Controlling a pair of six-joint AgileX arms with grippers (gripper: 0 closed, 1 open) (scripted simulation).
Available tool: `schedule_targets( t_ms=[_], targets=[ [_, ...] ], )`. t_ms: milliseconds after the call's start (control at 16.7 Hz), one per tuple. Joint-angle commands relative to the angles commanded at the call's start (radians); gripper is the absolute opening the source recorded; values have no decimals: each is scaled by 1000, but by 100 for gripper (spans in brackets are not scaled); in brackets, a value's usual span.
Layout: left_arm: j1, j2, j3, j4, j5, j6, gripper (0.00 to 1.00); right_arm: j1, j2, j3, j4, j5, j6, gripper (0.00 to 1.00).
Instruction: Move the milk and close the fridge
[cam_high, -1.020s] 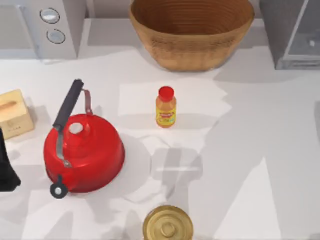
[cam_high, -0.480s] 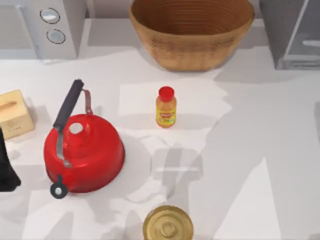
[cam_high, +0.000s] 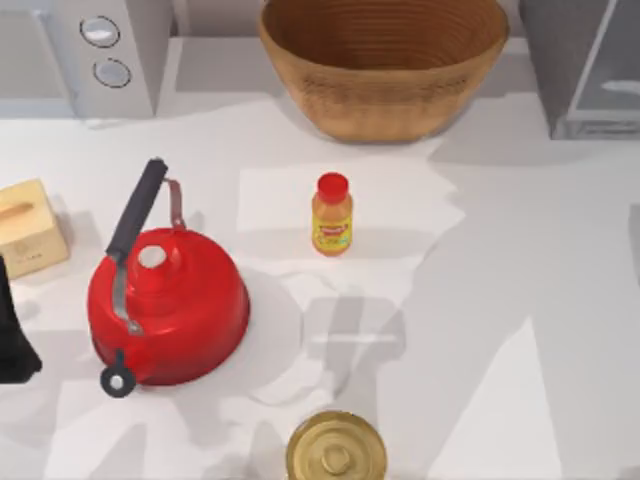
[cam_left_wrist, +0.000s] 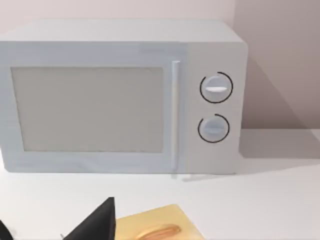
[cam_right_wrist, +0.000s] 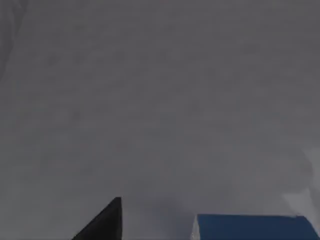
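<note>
Nearest the camera above the table sits a round gold lid (cam_high: 335, 450). A bit farther in is the red kettle (cam_high: 165, 305), with a small yellow box (cam_high: 30, 228) to its left. The left gripper (cam_left_wrist: 95, 227) is parked by that box, facing the microwave (cam_left_wrist: 120, 97). I cannot tell if it is open or closed. Near the middle of the table stands the orange bottle (cam_high: 332, 213). Behind it is the big woven basket (cam_high: 385, 60). The fridge (cam_high: 560, 60) is in the far right corner.

The milk (cam_right_wrist: 255, 227) is right by the right gripper (cam_right_wrist: 102, 227), in front of a plain grey wall. I think that wall is part of the fridge, so the carton has likely made its trip. I cannot tell if the gripper is squeezing the carton or has let go.

What is left, I think, is to pull the arm away and push the fridge door shut. From above I cannot tell how far the door is open.

Just the blue top of the milk can be seen, flat and level. So it looks to be standing up, with its long side running up and down. I cannot see which way its front faces.
</note>
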Motion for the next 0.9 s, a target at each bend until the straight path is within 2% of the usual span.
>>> schedule_targets(
  t_ms=[180, 420, 660, 900],
  targets=[
    [0, 0, 0, 0, 0, 0, 100, 8, -30, -20, 5, 0, -3, 100],
    [0, 0, 0, 0, 0, 0, 100, 34, -215, -142, 26, 9, -5, 100],
    [0, 0, 0, 0, 0, 0, 100, 57, -563, -375, 44, 39, 15, 100],
    [0, 0, 0, 0, 0, 0, 100, 80, -1033, -699, 44, 81, 45, 100]
  ],
)
